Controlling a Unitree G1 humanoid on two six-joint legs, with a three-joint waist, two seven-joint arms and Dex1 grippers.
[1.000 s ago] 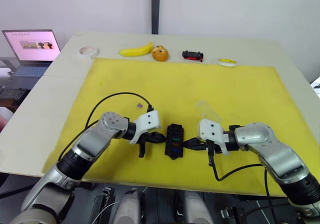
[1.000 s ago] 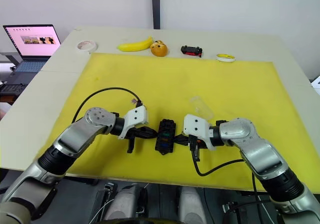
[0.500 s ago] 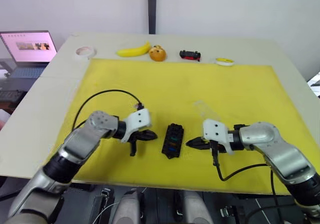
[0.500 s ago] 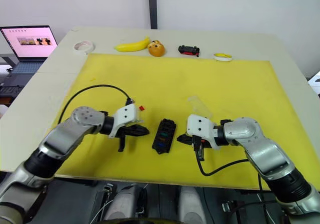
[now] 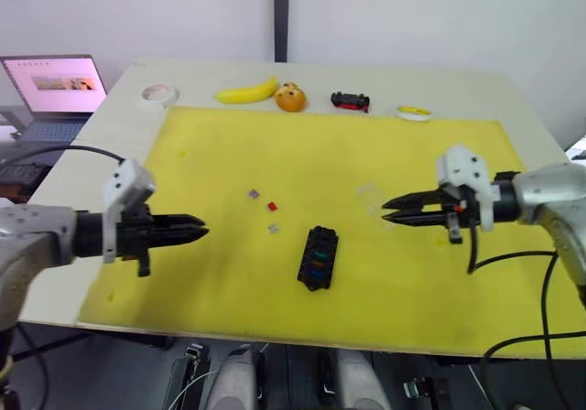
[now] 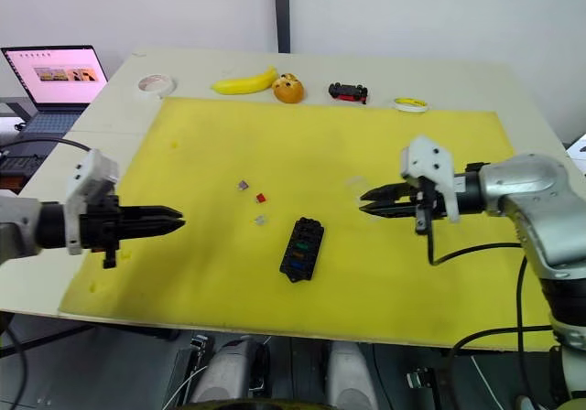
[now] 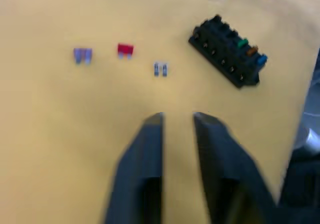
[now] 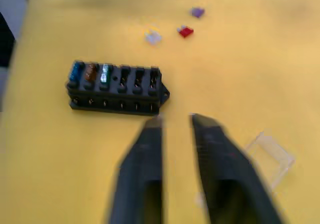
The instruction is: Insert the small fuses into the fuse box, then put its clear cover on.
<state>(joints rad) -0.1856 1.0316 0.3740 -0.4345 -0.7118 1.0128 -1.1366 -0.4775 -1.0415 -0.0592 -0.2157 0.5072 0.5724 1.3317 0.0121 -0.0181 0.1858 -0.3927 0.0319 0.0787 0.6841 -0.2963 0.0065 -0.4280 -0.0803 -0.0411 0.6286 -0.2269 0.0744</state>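
Note:
The black fuse box [image 5: 317, 257] lies on the yellow mat [image 5: 220, 145], near its front middle, with blue, amber and green fuses seated at one end [image 8: 90, 72]. Three loose small fuses lie just left of and behind it: a grey-purple one [image 5: 254, 193], a red one [image 5: 272, 206] and a pale grey one [image 5: 273, 228]. The clear cover [image 5: 369, 193] lies flat behind and right of the box. My left gripper [image 5: 201, 231] hovers far left of the box, open by a narrow gap and holding nothing. My right gripper [image 5: 386, 210] hovers beside the cover, also narrowly open and empty.
Along the table's far edge sit a tape roll [image 5: 158, 92], a banana [image 5: 247, 91], an orange [image 5: 292, 98], a black-and-red toy car [image 5: 351, 102] and a yellow ring [image 5: 414, 113]. An open laptop [image 5: 53, 85] stands at the far left.
Both grippers have drawn back from the fuse box, the left one far to the left, the right one to the right beside the cover. The three loose fuses now show.

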